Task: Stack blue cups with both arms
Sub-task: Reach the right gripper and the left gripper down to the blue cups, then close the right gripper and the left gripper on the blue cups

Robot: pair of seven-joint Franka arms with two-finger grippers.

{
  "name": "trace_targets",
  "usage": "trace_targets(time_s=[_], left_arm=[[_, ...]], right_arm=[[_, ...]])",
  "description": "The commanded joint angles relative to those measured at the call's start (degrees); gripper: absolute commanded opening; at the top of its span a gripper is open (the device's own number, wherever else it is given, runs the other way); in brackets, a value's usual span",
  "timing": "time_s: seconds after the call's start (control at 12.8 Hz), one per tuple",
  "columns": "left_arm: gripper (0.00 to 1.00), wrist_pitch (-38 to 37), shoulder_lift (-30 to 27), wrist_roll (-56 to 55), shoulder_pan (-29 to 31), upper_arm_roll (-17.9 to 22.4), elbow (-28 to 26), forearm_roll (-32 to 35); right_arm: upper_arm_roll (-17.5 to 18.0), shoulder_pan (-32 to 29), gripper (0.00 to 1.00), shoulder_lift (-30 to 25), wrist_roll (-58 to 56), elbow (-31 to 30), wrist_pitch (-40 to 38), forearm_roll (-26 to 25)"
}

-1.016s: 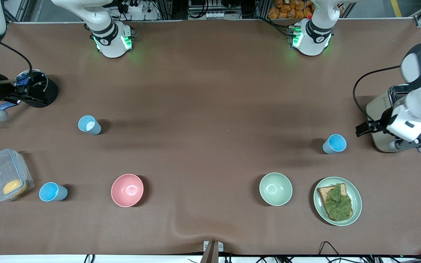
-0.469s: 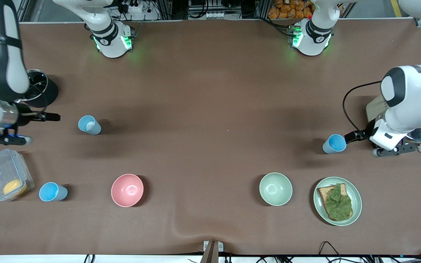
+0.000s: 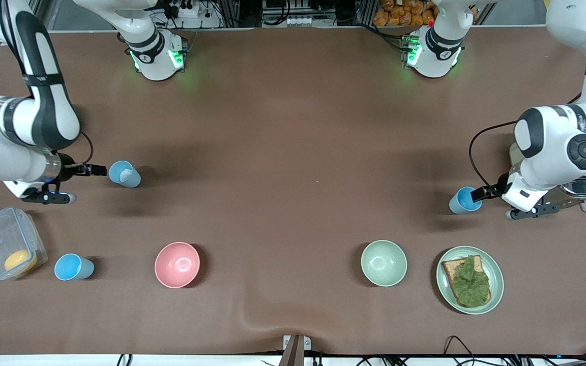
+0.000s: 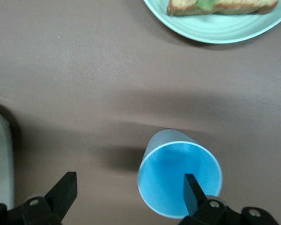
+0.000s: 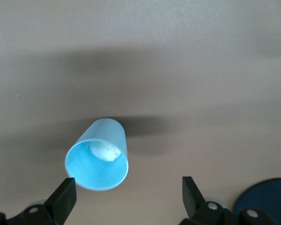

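Note:
Three blue cups stand upright on the brown table. One point(image 3: 124, 174) is toward the right arm's end, with a white bit inside; it also shows in the right wrist view point(image 5: 97, 161). My right gripper point(image 3: 97, 171) point(image 5: 128, 196) is open and still well above the table, off to its side, with the cup just ahead of one finger point(image 5: 64, 197). A second cup point(image 3: 465, 200) point(image 4: 180, 186) is toward the left arm's end. My left gripper point(image 3: 482, 193) point(image 4: 128, 192) is open at its rim, with one finger point(image 4: 193, 192) over the cup's mouth. The third cup point(image 3: 73, 267) stands nearer the front camera, beside a clear box.
A pink bowl point(image 3: 177, 264) and a green bowl point(image 3: 383, 263) sit nearer the camera. A green plate with toast and lettuce point(image 3: 469, 279) lies next to the green bowl. A clear lidded box point(image 3: 8, 250) and a toaster point(image 3: 585, 178) stand at the table's ends.
Both arms have swung inward and down. The right gripper has come nearer its cup, and the left gripper has reached its cup's rim. The cups have not moved.

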Motion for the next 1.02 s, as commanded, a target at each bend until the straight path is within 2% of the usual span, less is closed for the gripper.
trace_targets(time_s=[0.0,0.08,0.16,0.23,0.31,0.39,0.55,0.7,0.78,0.94], left_arm=[[1.0,3.79,0.03,1.61,0.99,-0.36,-3.08,1.03],[0.95,3.88,0.29,1.61,0.99,-0.36,-3.09,1.03],[0.77,3.97,1.08,1.61,0.99,-0.44,-3.0,1.03],[0.33,4.06,1.52,1.61,0.99,-0.44,-2.91,1.03],[0.08,4.06,1.79,1.53,0.99,-0.53,-2.82,0.86],[0.0,4.06,1.7,1.35,0.82,-0.62,-2.82,0.77],[0.0,4.06,1.88,1.44,0.91,-0.71,-2.47,0.86],[0.0,4.06,1.0,1.7,0.29,-0.71,-2.21,0.86],[0.0,4.06,0.65,1.7,0.29,-0.79,-2.03,0.86],[0.0,3.71,-1.28,1.7,0.29,-2.11,-2.03,0.86]], right_arm=[[0.6,-1.95,1.0,3.27,-2.93,-0.44,2.58,0.31],[0.6,-2.3,1.0,3.89,-3.29,-0.44,2.67,0.31],[0.6,-2.3,1.0,4.76,-3.38,-0.36,2.85,0.31],[0.6,-2.48,1.0,5.38,-3.38,-0.44,2.76,0.39],[0.6,-2.65,1.0,5.91,-3.38,-0.53,2.76,0.48],[0.69,-2.66,1.0,6.09,-3.38,-0.62,2.76,0.48],[0.69,-2.66,0.99,6.35,-3.38,-1.14,2.5,0.92],[0.69,-2.74,0.42,6.53,-3.29,-1.41,2.06,1.1],[0.77,-2.83,0.28,6.53,-3.12,-1.5,1.8,2.06],[0.69,-3.27,0.08,6.62,-3.38,-1.94,0.92,5.65]])
